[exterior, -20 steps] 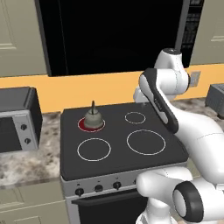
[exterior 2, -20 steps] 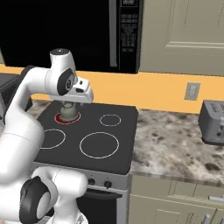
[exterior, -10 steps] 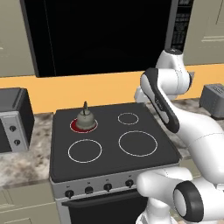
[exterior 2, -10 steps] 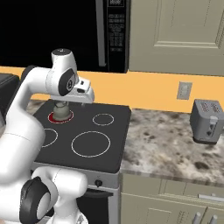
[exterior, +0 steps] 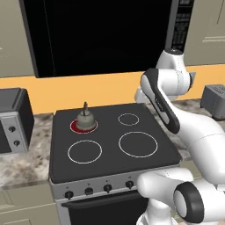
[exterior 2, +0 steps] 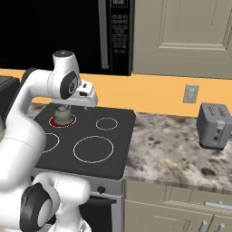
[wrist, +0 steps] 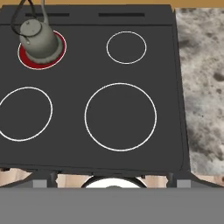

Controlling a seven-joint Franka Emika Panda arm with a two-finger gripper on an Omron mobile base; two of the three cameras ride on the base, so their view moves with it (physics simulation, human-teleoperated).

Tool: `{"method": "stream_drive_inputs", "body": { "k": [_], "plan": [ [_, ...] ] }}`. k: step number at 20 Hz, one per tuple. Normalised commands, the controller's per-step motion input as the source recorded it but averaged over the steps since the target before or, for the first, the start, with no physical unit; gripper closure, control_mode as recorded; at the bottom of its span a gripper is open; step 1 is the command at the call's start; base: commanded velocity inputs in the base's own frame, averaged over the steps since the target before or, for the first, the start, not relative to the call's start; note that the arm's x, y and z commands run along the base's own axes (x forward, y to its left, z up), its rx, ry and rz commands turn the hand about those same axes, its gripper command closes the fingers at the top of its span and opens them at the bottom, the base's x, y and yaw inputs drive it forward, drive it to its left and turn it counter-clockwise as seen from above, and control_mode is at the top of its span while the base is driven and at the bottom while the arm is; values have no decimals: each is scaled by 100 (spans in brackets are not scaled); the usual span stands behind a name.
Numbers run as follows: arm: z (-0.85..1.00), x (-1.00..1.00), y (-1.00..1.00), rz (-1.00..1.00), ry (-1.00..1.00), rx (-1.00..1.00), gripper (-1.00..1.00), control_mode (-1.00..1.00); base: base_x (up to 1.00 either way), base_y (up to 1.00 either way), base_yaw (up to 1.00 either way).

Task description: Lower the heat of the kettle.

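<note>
The kettle (exterior: 86, 119) is sitting on the rear left burner (wrist: 59, 55), which is glowing red, so the heat is on. In the hand view the kettle (wrist: 38, 40) is lying at the upper left, and the three other rings are dark. The knobs (exterior: 107, 188) are lining the front panel of the stove (exterior: 149, 154), below the cooktop edge.

The arm is hanging high above the cooktop, and the gripper is standing wide, holding nothing. In the hand view I cannot make out the finger tips.

I am judging that the task is not yet begun: a knob must be turned down, and the hand is well apart from all of them.

The main danger is choosing the wrong knob; five of them are looking alike, and nothing is showing which one belongs to the red burner. Turning in the wrong direction could raise the heat. Also, the arm coming down could brush the kettle's thin handle and push it off the ring.
</note>
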Motion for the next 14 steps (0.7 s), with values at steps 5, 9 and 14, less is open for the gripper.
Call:
{"method": "stream_drive_inputs", "body": {
  "k": [5,9,14],
  "plan": [
    [0,0,0,0,0,0,-100,100,14,-35,-4],
    [0,0,0,0,0,0,-100,100,13,-25,-7],
    [0,0,0,0,0,0,-100,100,14,-29,-3]
  ]
}}
